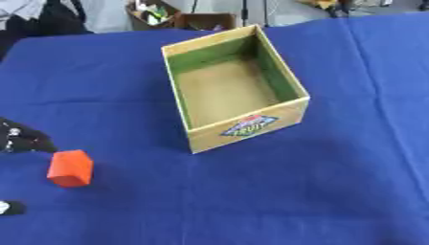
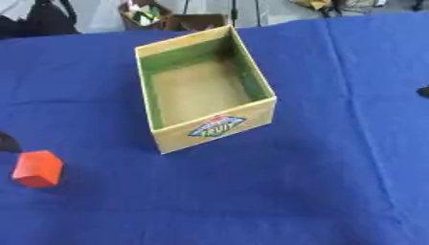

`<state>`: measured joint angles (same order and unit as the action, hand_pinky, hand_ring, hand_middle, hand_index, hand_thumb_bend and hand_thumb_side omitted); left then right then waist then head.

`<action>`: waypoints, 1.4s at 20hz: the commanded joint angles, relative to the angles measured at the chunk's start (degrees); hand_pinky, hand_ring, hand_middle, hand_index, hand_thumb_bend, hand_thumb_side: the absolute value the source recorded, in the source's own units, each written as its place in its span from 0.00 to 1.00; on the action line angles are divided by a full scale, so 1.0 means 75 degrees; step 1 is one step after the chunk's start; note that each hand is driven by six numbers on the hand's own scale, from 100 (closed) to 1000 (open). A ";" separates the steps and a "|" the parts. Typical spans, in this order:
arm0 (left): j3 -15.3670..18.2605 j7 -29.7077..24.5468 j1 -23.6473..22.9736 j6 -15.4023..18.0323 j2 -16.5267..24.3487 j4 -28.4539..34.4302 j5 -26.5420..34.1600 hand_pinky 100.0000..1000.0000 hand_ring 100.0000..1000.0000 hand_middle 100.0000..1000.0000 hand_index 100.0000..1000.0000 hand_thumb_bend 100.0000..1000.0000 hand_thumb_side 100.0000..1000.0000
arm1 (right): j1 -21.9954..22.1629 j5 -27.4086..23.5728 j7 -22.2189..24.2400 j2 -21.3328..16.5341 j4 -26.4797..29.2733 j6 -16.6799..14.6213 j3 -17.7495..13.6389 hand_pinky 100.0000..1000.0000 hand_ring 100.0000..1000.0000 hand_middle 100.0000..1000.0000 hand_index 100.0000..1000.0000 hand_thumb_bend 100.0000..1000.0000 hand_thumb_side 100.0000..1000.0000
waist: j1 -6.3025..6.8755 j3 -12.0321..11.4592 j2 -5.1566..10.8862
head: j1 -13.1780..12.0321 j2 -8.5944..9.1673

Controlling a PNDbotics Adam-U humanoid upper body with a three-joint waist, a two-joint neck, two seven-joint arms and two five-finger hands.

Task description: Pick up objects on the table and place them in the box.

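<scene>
An orange-red block point(image 1: 70, 167) lies on the blue cloth near the left edge. My left hand point(image 1: 20, 139) shows only partly at the left border, just up and left of the block and not touching it. Its dark fingers are spread, and a separate tip shows lower down point(image 1: 8, 207). A wooden box point(image 1: 247, 127) with green inner walls and a fruit label on its front stands in the middle, turned slightly askew, with only its brown floor showing inside. A small dark piece at the right border point(image 2: 424, 92) may be my right hand.
The blue tablecloth point(image 1: 335, 191) covers the whole table, with creases running down the right side. Beyond the far edge stand cardboard boxes point(image 1: 204, 20) with clutter and some dark fabric point(image 1: 42, 19).
</scene>
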<state>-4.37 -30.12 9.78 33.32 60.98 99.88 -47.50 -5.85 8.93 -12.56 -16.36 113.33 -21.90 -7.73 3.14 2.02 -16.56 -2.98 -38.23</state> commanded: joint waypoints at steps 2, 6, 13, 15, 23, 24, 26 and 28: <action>-0.0061 -0.0781 0.0117 0.0957 0.0196 -0.0008 -0.0324 0.62 0.78 0.77 0.91 0.49 0.78 | -0.0051 -0.0009 0.0022 -0.0039 0.0169 -0.0017 -0.0023 0.72 0.57 0.46 0.68 0.00 0.72 | -0.0014 0.0006 0.0101 | -0.0041 0.0024; -0.0118 -0.0561 0.0124 0.0923 0.0158 -0.0045 -0.0570 0.61 0.77 0.75 0.89 0.48 0.78 | -0.0059 -0.0015 0.0032 -0.0030 0.0169 -0.0017 -0.0020 0.72 0.58 0.46 0.68 0.00 0.72 | -0.0023 0.0007 0.0097 | -0.0058 0.0042; 0.0023 -0.0068 0.0133 0.0619 0.0024 0.0201 -0.1173 0.60 0.76 0.76 0.91 0.47 0.82 | -0.0049 -0.0005 0.0047 -0.0012 0.0169 -0.0030 -0.0020 0.72 0.58 0.46 0.68 0.00 0.72 | -0.0045 0.0015 0.0079 | -0.0024 0.0086; 0.0244 0.0023 0.0214 0.0477 -0.0038 0.0432 -0.1069 0.62 0.78 0.79 0.92 0.48 0.83 | -0.0042 0.0004 0.0057 -0.0007 0.0169 -0.0027 -0.0014 0.72 0.58 0.46 0.68 0.00 0.72 | -0.0046 -0.0008 0.0080 | 0.0002 0.0084; 0.0379 0.0516 0.0583 -0.0215 -0.0151 0.0003 -0.1676 0.64 0.81 0.83 0.96 0.50 0.81 | -0.0032 0.0009 0.0106 0.0013 0.0169 -0.0013 0.0015 0.73 0.58 0.46 0.68 0.00 0.72 | -0.0037 0.0015 0.0080 | -0.0055 0.0099; 0.0313 0.0511 0.0628 -0.0185 -0.0171 -0.0172 -0.1703 0.64 0.81 0.84 0.96 0.50 0.82 | -0.0033 0.0009 0.0107 0.0015 0.0169 -0.0015 0.0017 0.73 0.58 0.46 0.68 0.00 0.72 | -0.0032 0.0033 0.0075 | -0.0066 0.0100; 0.0200 0.0473 0.0733 -0.0090 -0.0224 -0.0517 -0.1665 0.63 0.81 0.85 0.98 0.54 0.84 | -0.0040 0.0010 0.0121 0.0021 0.0169 -0.0013 0.0030 0.73 0.58 0.46 0.68 0.00 0.72 | -0.0024 0.0057 0.0066 | -0.0079 0.0094; 0.0115 0.0400 0.0846 0.0028 -0.0306 -0.0831 -0.1526 0.62 0.80 0.87 0.99 0.61 0.88 | -0.0048 0.0012 0.0134 0.0031 0.0169 -0.0005 0.0038 0.73 0.58 0.46 0.68 0.00 0.72 | -0.0018 0.0070 0.0054 | -0.0091 0.0096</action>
<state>-3.48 -26.97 15.39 33.06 57.46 94.68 -59.33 -6.00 8.93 -11.79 -15.73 113.33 -21.88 -7.36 3.02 2.50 -16.96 -3.46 -38.16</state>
